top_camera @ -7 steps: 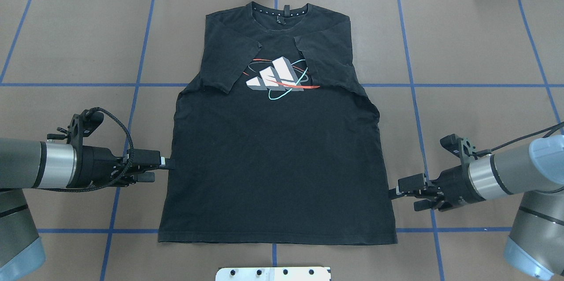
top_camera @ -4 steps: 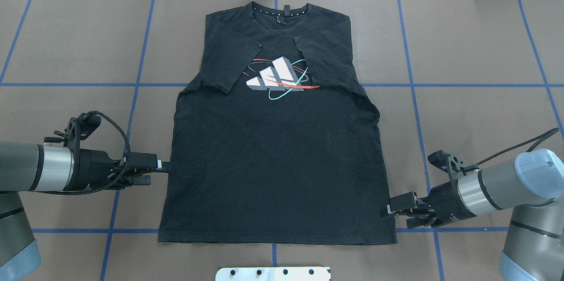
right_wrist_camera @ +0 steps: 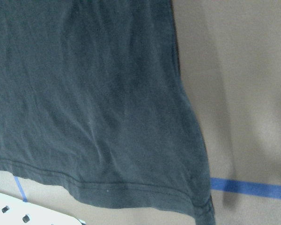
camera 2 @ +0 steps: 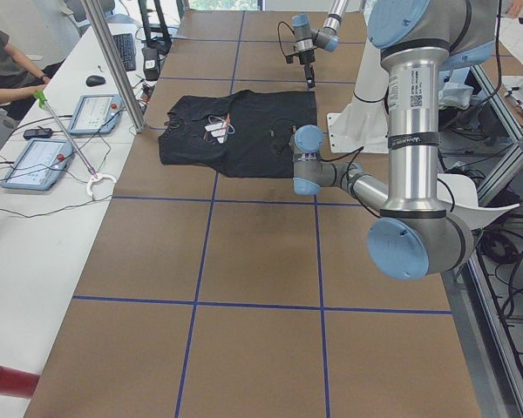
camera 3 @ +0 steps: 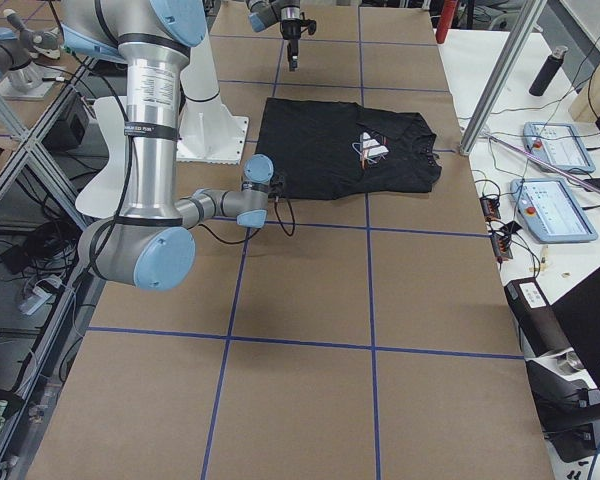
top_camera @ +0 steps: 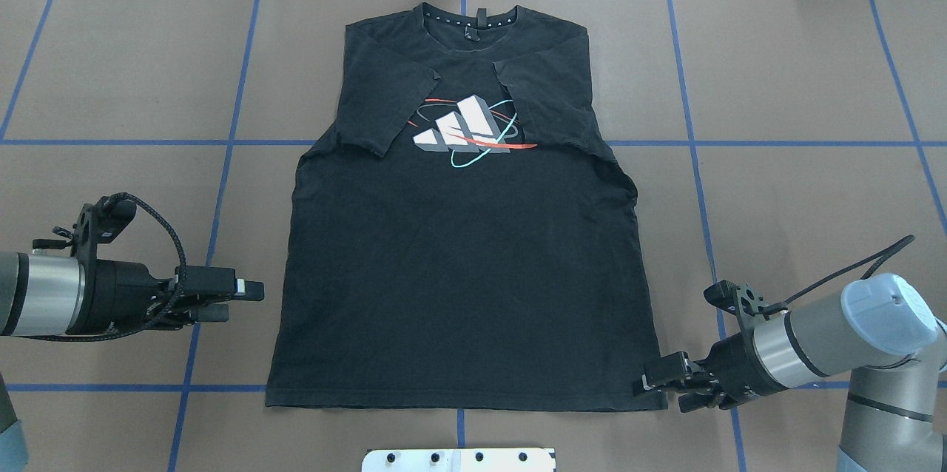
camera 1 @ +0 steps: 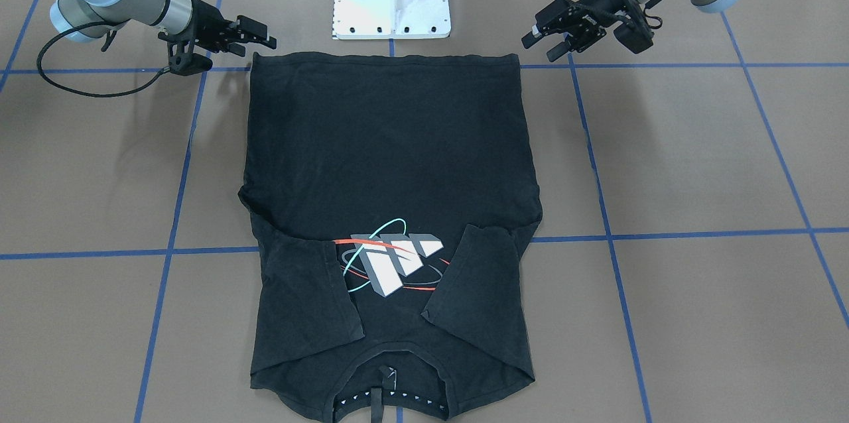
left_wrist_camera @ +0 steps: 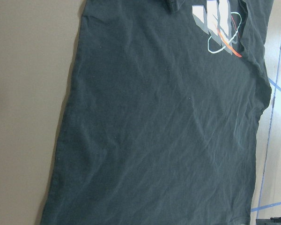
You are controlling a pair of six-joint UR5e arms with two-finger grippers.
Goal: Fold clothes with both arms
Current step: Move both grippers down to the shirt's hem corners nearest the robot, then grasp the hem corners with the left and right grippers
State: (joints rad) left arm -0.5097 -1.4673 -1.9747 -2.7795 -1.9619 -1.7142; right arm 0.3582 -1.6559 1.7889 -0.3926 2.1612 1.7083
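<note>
Lying flat on the brown table [top_camera: 111, 50], the black shirt [top_camera: 466, 272] has both sleeves folded in. My right claw [top_camera: 651, 387] is spread at its near hem corner; my left claw [top_camera: 248, 298], also spread, is just beside its edge.

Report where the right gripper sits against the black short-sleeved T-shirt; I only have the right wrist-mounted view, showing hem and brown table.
Observer: The right gripper is at the black short-sleeved T-shirt's hem corner on the robot's right, jaws open, holding nothing.
Operator: Give me the left gripper.
Observer: The left gripper is open too, beside the shirt's opposite edge, with bare brown table between them.
Operator: Check the sleeves.
Observer: Both sleeves are folded in over the chest, flanking the grey-white logo.
</note>
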